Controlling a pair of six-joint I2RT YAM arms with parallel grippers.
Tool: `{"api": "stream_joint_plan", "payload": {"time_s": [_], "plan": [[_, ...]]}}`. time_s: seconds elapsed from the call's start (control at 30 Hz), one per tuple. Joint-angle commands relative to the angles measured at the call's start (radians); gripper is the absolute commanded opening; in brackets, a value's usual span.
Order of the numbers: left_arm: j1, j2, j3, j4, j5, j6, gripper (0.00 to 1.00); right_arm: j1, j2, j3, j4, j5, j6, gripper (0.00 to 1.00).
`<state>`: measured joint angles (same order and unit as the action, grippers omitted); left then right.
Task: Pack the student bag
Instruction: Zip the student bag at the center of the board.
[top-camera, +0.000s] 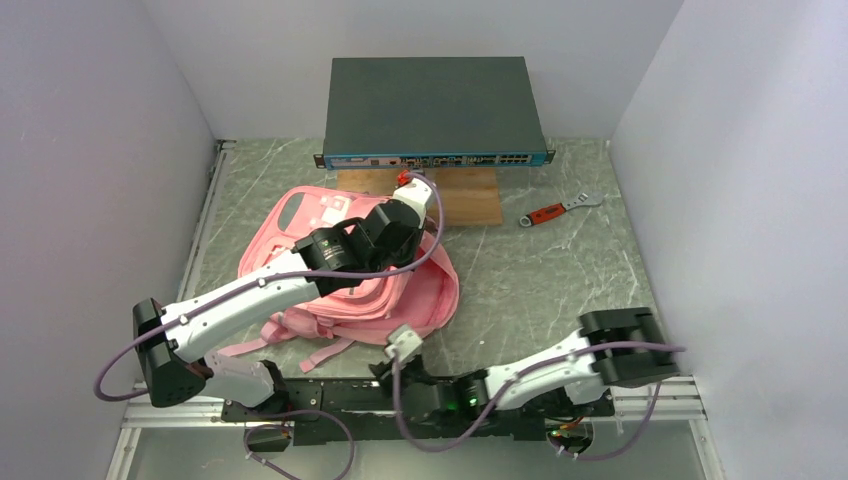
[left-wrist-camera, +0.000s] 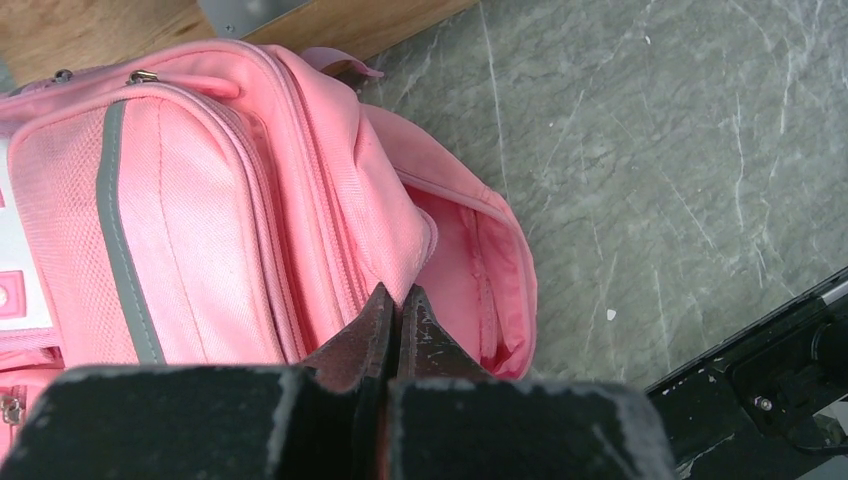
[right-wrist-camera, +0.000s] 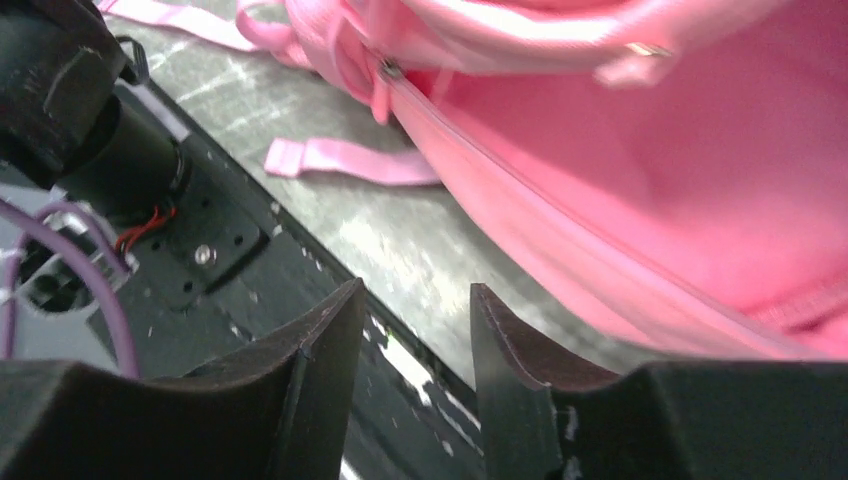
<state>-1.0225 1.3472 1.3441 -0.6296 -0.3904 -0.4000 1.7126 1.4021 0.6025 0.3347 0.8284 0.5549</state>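
The student bag (top-camera: 425, 290) lay left of centre on the marble tabletop (top-camera: 540, 280), its far edge at a wooden board (top-camera: 475, 200), with bare room to its right; the left arm (top-camera: 250, 295) hid its middle. The left gripper (left-wrist-camera: 395, 300) was pressed together at its open flap, any pinched cloth unclear; the right gripper (right-wrist-camera: 415, 300) stood apart, empty, beside its blurred near edge.
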Motion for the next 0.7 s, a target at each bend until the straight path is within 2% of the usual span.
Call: {"api": "stream_joint_plan", "payload": {"time_s": [0.0,0.07,0.1,0.23,0.37,0.5,0.6,0.67], "plan": [[-0.003,-0.079,0.036,0.084,-0.008,0.036,0.00,0.021,0.208,0.122,0.399,0.222,-0.252,0.45],[-0.002,-0.097,0.020,0.091,-0.008,0.045,0.00,0.015,0.287,0.156,0.549,0.192,-0.361,0.46],[-0.002,-0.106,0.013,0.096,-0.013,0.048,0.00,0.009,0.321,0.189,0.572,0.178,-0.373,0.47],[-0.002,-0.145,-0.023,0.142,-0.018,0.070,0.00,-0.019,0.443,0.338,0.468,0.155,-0.303,0.51],[-0.001,-0.160,-0.028,0.168,-0.041,0.067,0.00,-0.033,0.506,0.398,0.459,0.236,-0.249,0.54],[-0.001,-0.130,0.018,0.160,-0.063,0.066,0.00,-0.067,0.562,0.460,0.359,0.255,-0.149,0.54],[-0.001,-0.079,0.081,0.135,-0.042,0.062,0.00,-0.080,0.568,0.488,0.263,0.237,-0.081,0.47],[-0.001,-0.036,0.124,0.121,-0.028,0.065,0.00,-0.085,0.575,0.502,0.209,0.249,-0.044,0.33]]}}
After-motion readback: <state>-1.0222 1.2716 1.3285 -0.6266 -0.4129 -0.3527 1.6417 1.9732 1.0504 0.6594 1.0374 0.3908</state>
